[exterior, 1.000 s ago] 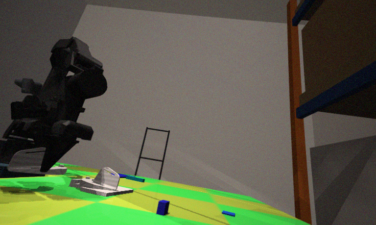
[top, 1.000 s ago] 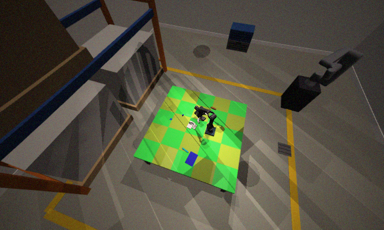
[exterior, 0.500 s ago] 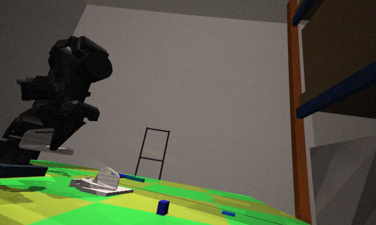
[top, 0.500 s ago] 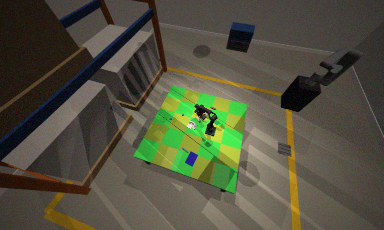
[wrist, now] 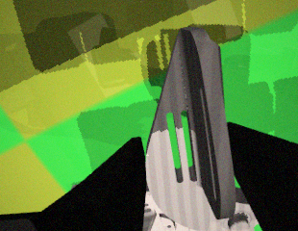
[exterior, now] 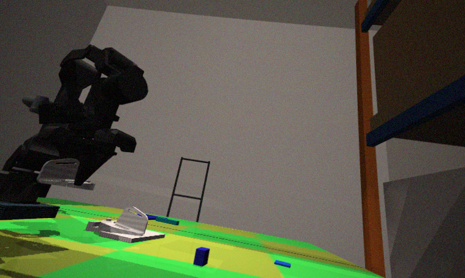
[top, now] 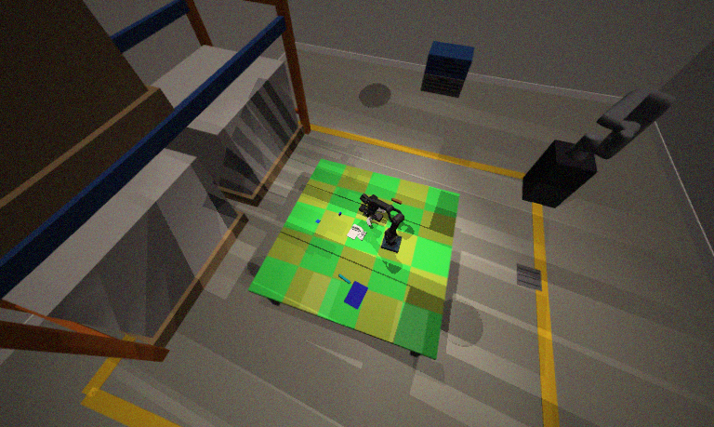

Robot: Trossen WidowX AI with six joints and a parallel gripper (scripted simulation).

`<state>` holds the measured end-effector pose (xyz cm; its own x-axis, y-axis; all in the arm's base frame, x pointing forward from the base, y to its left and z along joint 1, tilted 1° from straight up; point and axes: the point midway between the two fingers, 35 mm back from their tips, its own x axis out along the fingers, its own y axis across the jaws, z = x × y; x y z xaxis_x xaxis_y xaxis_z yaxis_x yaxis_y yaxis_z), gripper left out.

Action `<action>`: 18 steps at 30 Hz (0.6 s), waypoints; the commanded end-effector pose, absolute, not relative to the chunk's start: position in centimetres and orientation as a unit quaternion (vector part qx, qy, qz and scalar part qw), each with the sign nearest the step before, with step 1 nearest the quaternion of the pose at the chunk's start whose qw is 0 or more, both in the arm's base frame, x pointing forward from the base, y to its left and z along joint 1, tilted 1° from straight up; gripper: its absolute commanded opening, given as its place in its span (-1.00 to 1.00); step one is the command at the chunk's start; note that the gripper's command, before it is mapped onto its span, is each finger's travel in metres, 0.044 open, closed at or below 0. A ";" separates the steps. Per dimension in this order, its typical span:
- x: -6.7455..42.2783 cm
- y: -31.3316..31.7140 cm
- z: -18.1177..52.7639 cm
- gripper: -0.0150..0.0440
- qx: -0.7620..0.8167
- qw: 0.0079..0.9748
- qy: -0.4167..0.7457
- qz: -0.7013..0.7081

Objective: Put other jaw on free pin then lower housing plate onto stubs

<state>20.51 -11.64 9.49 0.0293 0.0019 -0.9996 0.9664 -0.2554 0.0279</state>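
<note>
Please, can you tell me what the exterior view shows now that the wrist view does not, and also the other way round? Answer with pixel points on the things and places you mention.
Only the exterior view: the seated jaw (top: pixel 355 233) (exterior: pixel 132 223) on its base, the dark blue block (top: pixel 339 213) (exterior: pixel 201 256), the teal bar (top: pixel 343 278) (exterior: pixel 167 221) and the orange post (exterior: pixel 364 124).

Only the wrist view: the held jaw's two slots seen from above, with green showing through them.

Both: the held jaw (top: pixel 369 222) (exterior: pixel 60 172) (wrist: pixel 207 120), the gripper (top: pixel 371 218) (exterior: pixel 80 178) (wrist: pixel 182 139) shut on it, and the green and yellow table (top: pixel 421 306) (exterior: pixel 240 251) (wrist: pixel 115 120).
</note>
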 end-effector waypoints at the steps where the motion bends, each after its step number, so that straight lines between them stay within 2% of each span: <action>1: 20.8 -11.2 9.5 -0.04 0.544 0.466 0.452 -0.531; 18: 21.8 -9.0 9.6 -0.04 0.441 0.565 0.549 -0.430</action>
<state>21.69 -9.34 9.52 0.0299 0.0042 -0.9995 0.9860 0.1641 0.0302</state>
